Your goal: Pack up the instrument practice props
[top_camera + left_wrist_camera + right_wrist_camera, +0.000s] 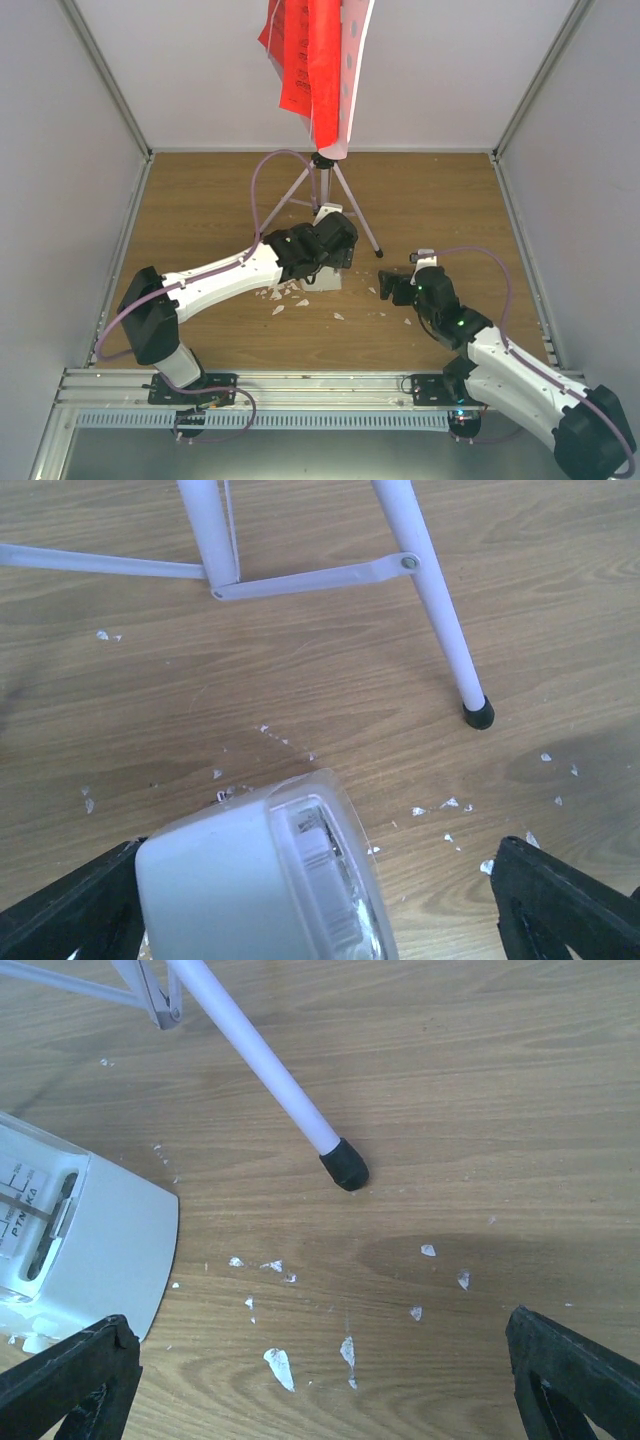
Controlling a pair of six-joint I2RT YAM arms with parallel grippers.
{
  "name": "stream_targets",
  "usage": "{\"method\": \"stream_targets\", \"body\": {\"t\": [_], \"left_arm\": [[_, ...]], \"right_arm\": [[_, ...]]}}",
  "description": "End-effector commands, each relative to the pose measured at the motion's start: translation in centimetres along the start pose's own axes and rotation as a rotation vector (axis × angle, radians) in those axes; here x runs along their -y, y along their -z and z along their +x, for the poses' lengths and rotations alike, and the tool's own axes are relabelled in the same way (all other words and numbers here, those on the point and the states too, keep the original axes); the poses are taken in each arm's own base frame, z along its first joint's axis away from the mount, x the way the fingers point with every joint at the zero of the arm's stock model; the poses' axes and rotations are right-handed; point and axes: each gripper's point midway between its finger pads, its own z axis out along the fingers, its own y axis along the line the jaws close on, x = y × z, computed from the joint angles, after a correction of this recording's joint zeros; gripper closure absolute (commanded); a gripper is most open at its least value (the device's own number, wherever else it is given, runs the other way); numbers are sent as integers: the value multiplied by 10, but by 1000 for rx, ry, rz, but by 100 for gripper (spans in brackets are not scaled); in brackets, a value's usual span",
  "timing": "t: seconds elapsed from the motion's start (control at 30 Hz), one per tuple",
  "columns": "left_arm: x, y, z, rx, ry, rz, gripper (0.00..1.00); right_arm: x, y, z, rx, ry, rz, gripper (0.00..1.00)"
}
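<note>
Three props are seen on the wooden table. The largest, the music-stand plate, is held up at the far middle on the tripod legs. The red sheets are hung against its face. One rubber foot of a leg is found just ahead of the right gripper, whose jaws are spread wide with nothing between them.

The left gripper is also opened wide and is placed directly over the metronome; nothing is gripped yet. The metronome is framed between the two fingers, but off-centre. It is almost touched by the finger at the left of the wrist view, while a broad gap is left to the other. Its long axis appears to be pointed ahead of the wrist, so a closing would be made across its narrower width.

From the right gripper the metronome is found to the left, near but apart, so the left arm is judged the nearer one. Small white crumbs are scattered around it.
</note>
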Motion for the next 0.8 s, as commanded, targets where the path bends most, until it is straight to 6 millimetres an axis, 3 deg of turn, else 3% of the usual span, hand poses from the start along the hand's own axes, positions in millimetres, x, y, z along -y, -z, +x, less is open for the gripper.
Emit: {"method": "stream_targets", "body": {"t": [0.0, 0.3, 0.77], "left_arm": [[9, 2, 0, 25, -35, 22, 10], [-3, 4, -9, 62, -80, -51, 23], [5, 0, -11, 66, -96, -23, 42]], "right_arm": [[5, 1, 4, -10, -19, 13, 0], [7, 6, 8, -11, -42, 10, 0], [11, 9, 11, -17, -49, 20, 0]]}}
